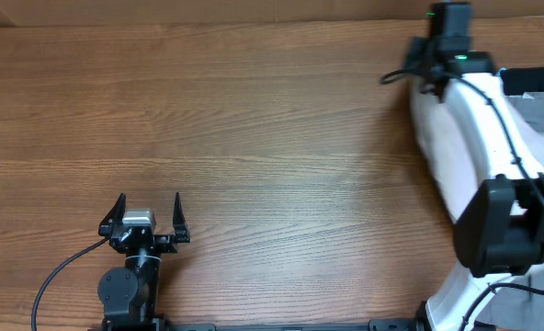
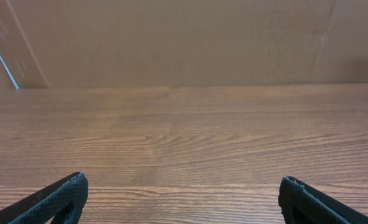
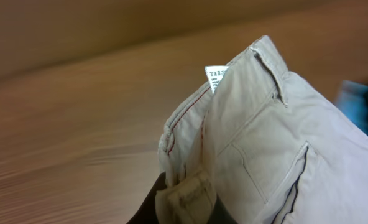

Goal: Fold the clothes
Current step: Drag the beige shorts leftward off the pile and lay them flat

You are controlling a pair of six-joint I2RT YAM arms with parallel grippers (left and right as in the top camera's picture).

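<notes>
where the right wrist view fills its right half with cloth, the pale beige-cream cotton trousers (image 3: 277, 155) hang close to the lens, raised above the brown wood-grain table (image 3: 66, 124). the waistband (image 3: 190, 118) runs from the centre towards the upper right of the frame, edged with red stitching. a small white printed label (image 3: 216, 76) stands at its top, and a belt loop (image 3: 268, 62) sits just right of it. a dark-edged slit pocket (image 3: 296, 177) cuts down the lower right. at the bottom centre the right gripper (image 3: 183, 205) pinches a bunched fold of the trousers between its dark fingers (image 3: 148, 208).

in the overhead view the right arm (image 1: 456, 147) stretches from the lower right to the upper right corner. the trousers cannot be made out there. a fold of grey fabric (image 1: 543, 110) lies on the table at the right edge of the frame, beside the arm.

the left gripper (image 1: 148, 213) rests at the lower left of the overhead frame, well apart from the garments. its two black fingers (image 2: 59, 196) are spread wide with only bare wood between them. in the left wrist view they sit at the two bottom corners, and a plain brown cardboard wall (image 2: 171, 37) rises behind the far table edge.
</notes>
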